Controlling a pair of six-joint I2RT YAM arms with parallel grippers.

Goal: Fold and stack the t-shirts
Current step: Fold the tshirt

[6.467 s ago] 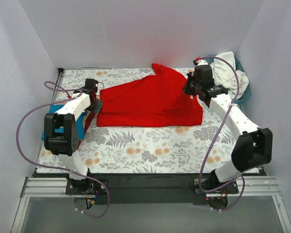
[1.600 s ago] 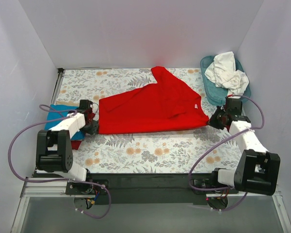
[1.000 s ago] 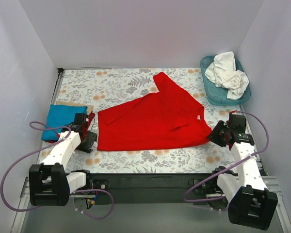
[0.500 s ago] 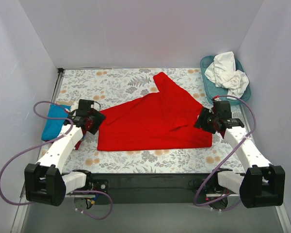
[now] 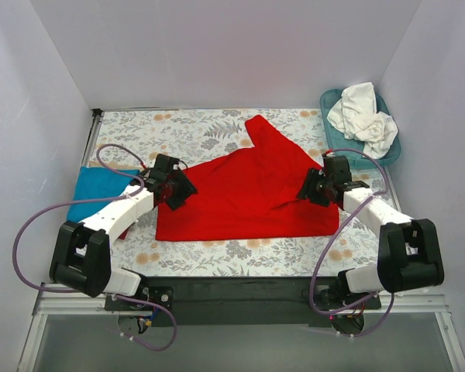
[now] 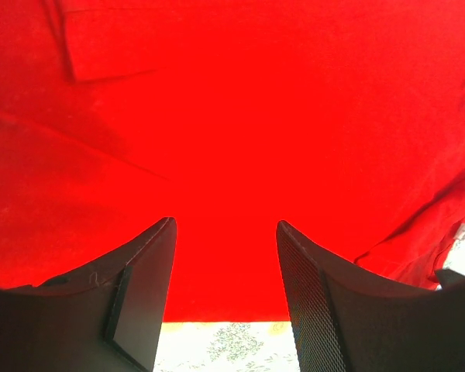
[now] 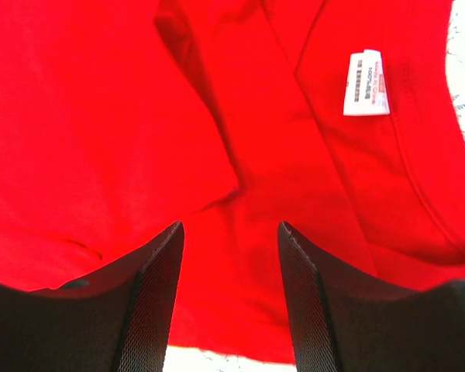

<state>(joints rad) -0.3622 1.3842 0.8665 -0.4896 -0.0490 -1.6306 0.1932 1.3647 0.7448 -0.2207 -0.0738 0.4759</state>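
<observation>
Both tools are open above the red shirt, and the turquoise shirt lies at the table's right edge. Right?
Not quite: the turquoise shirt lies at the left edge of the table, as the top view shows. The left tool and right tool are open above the red shirt.

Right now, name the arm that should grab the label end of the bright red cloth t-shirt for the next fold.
Right, probably. The right hand hangs open over that end of the bright red cloth t-shirt, the white sewn-in label in its wrist view. The left hand is over the opposite end.
</observation>
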